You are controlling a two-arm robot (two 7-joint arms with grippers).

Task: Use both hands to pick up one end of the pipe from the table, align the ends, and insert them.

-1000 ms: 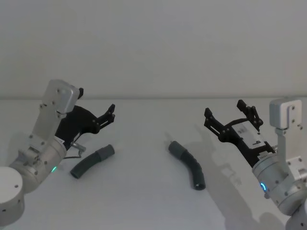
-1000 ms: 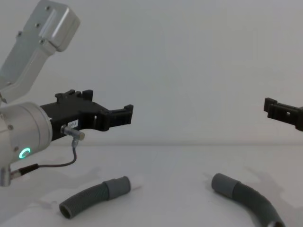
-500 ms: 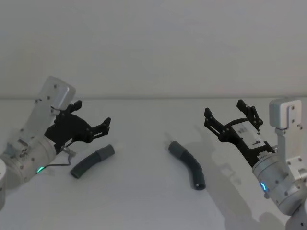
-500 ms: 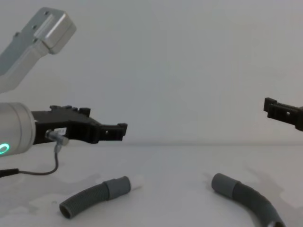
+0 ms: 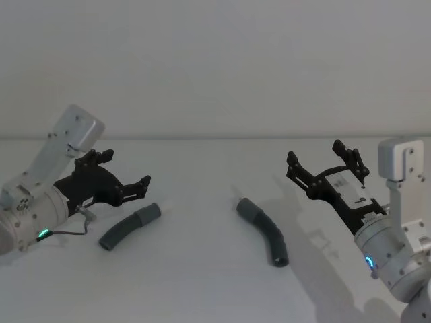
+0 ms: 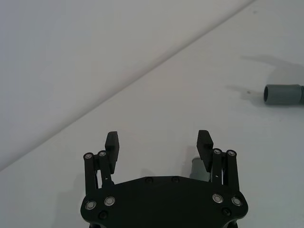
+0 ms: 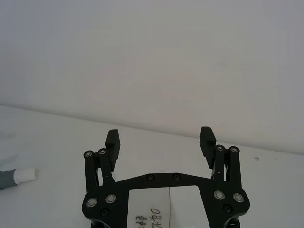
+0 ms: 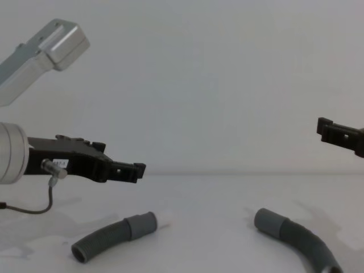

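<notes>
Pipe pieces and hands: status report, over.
Left hand open, low over short piece. Right hand open, raised right of curved piece. Both pieces lie on table, apart, ungripped. Nothing between them.

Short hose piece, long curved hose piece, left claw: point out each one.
short hose piece [image 5: 128, 227]: head view, on its corrugated middle.
long curved hose piece [image 5: 268, 229]: head view, on the bend of its ribbed body.
left claw [image 6: 158, 138]: left wrist view, midway between its open fingertips.

Black left gripper [image 5: 126, 168] and black right gripper [image 5: 314, 152], fingers [image 6: 112, 142] black as well, with silver rivets. Below the left fingers, dark grey ribbed short hose [image 5: 129, 226], tip [image 8: 166, 219] white; longer hose [image 5: 266, 229] in the same grey ribbing. Plain white surface [image 5: 202, 282], unmarked.
</notes>
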